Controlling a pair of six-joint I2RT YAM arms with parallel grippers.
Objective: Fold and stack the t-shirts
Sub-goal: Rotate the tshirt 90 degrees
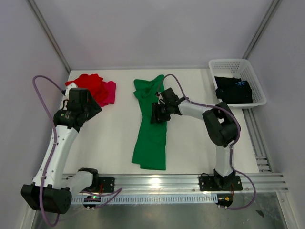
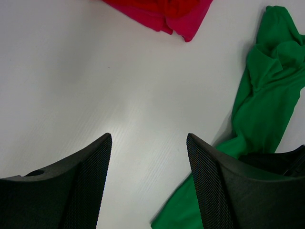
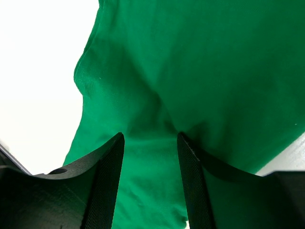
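The green t-shirt (image 1: 150,129) lies as a long narrow strip down the middle of the white worktop (image 1: 114,138), its bunched collar end at the far side and its hem toward the near edge. The right pincer (image 3: 150,138) is directly over the strip's far half. Its jaws are parted, with green cloth showing in the gap between them. Creases run toward that gap, though I cannot tell if the fingertips (image 3: 112,167) actually press on the fabric.

The left pincer (image 2: 148,138) hangs released over bare worktop, holding nothing. It is to the left of the green shirt and just near of the far-left pile. In that pile the red t-shirt (image 1: 90,85) lies crumpled, partly overlapping the magenta-pink t-shirt (image 1: 110,93) on its right. The black t-shirt (image 1: 232,90) with its small blue print sits inside the white lattice basket (image 1: 228,62) at the far right corner.
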